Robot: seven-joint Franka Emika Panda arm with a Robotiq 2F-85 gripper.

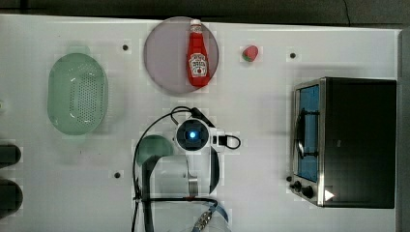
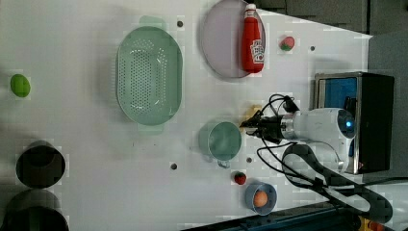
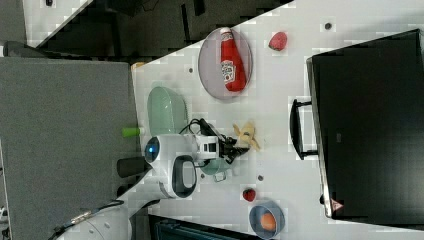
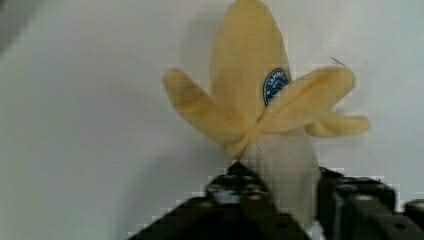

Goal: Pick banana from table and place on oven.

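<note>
Wrist view: end effector [image 4: 287, 200] is down at the plush banana [image 4: 250, 85], its dark fingers [image 4: 350, 205] standing on either side of the pale inner end of the fruit, with the yellow peel flaps and a blue sticker just beyond the tips. Fingers appear clamped on the banana's pale end (contact on both sides looks likely, but the far pad is partly hidden).

Right view: the banana [image 3: 246, 134] lies on the white surface [image 3: 280, 90] directly ahead of the end effector [image 3: 239, 148], touching its tips. A green cup [image 3: 215, 167] sits just behind and under the wrist.

Left view: the end effector [image 2: 248, 124] is low over the surface, the banana [image 2: 251, 111] showing beside its tips; the cup [image 2: 221, 140] is just beside it, a strawberry [image 2: 239, 178] and a blue bowl holding an orange ball [image 2: 260, 198] further off.

Progress, as judged: approach done, grasp made or being made. The banana has not left the surface. Remaining: lift, carry across to the toaster oven [image 1: 360, 140] (well apart from the end effector, its black top bare), set down, release.
</note>
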